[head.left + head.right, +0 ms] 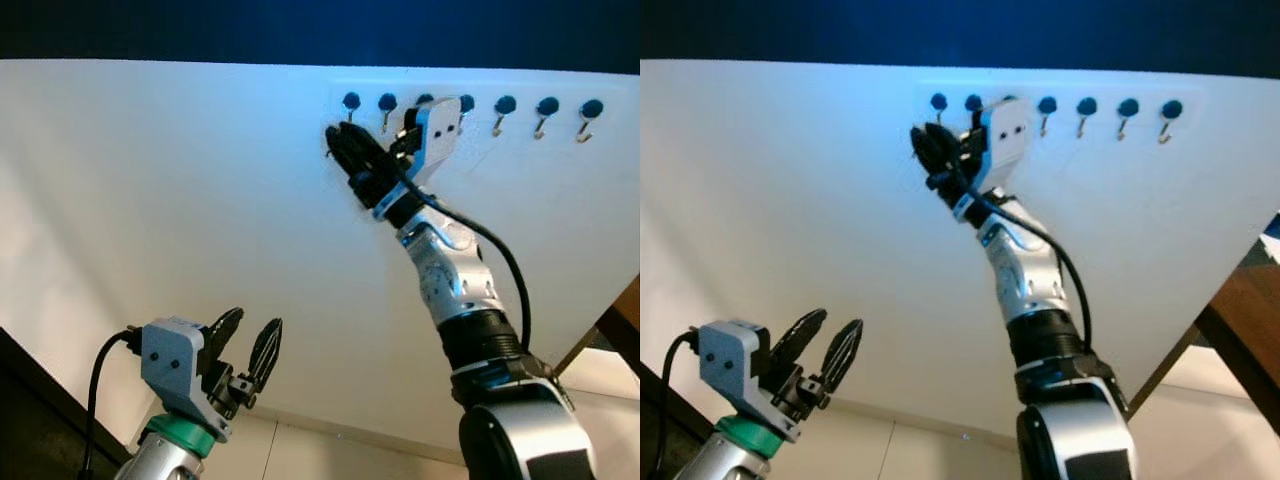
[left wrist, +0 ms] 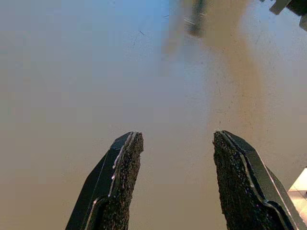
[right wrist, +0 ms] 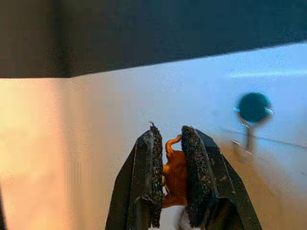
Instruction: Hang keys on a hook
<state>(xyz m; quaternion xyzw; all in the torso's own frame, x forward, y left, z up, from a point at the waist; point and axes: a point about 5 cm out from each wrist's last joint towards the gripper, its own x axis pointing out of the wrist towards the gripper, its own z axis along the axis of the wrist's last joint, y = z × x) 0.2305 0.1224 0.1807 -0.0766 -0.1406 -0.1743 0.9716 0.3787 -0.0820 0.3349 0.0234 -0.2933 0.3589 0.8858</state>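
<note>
A row of small metal hooks (image 1: 505, 105) with dark blue knobs runs along the top of the white wall (image 1: 180, 200). My right gripper (image 1: 336, 136) is raised to the wall just below and left of the leftmost hook (image 1: 351, 101). It is shut on an orange key fob (image 3: 175, 175), which is pinched between its pads. In the right wrist view the leftmost hook (image 3: 252, 109) sits a little to the side of the fingertips, not touching them. The keys themselves are hidden. My left gripper (image 1: 255, 320) is held low at the left, open and empty, facing bare wall.
A dark blue band (image 1: 300, 30) lies above the wall's top edge. Brown wooden furniture (image 1: 1245, 300) juts in at the right. A dark edge (image 1: 30, 400) shows at the lower left. The wall is bare to the left of the hooks.
</note>
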